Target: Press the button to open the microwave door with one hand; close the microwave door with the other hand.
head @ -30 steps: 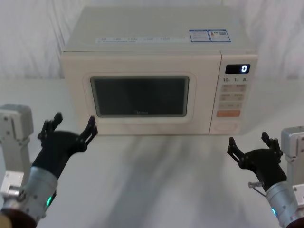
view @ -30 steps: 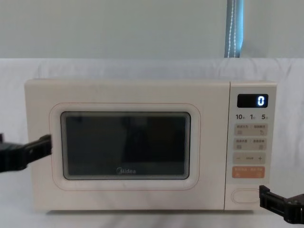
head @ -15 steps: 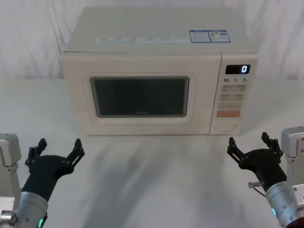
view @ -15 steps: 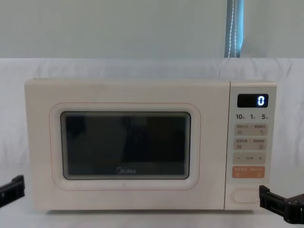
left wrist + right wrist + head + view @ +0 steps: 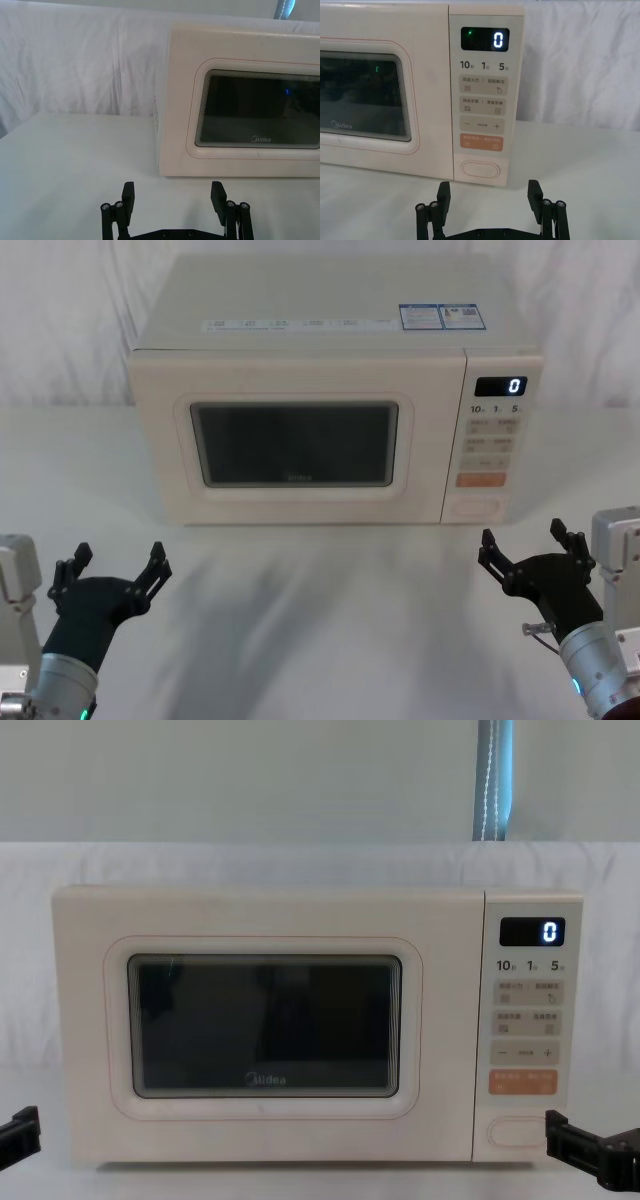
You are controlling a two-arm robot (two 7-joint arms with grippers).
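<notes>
White cloth-covered table (image 5: 330, 620) — bare, shadowed in front. Wrinkled white backdrop cloth (image 5: 75, 65) behind. Blue-grey vertical strip (image 5: 493, 780) above — upper right.

both arms reach forward and low, wrists level, one at each side of the body. the left gripper (image 5: 111, 566) hovers at lower left, its two black ribbed fingers (image 5: 128, 192) spread wide apart and pointing ahead, holding nothing. the right gripper (image 5: 528, 550) hovers at lower right, slightly further forward, fingers (image 5: 534, 192) likewise spread wide and empty. grey wrist housings sit behind each black clamp.
</notes>
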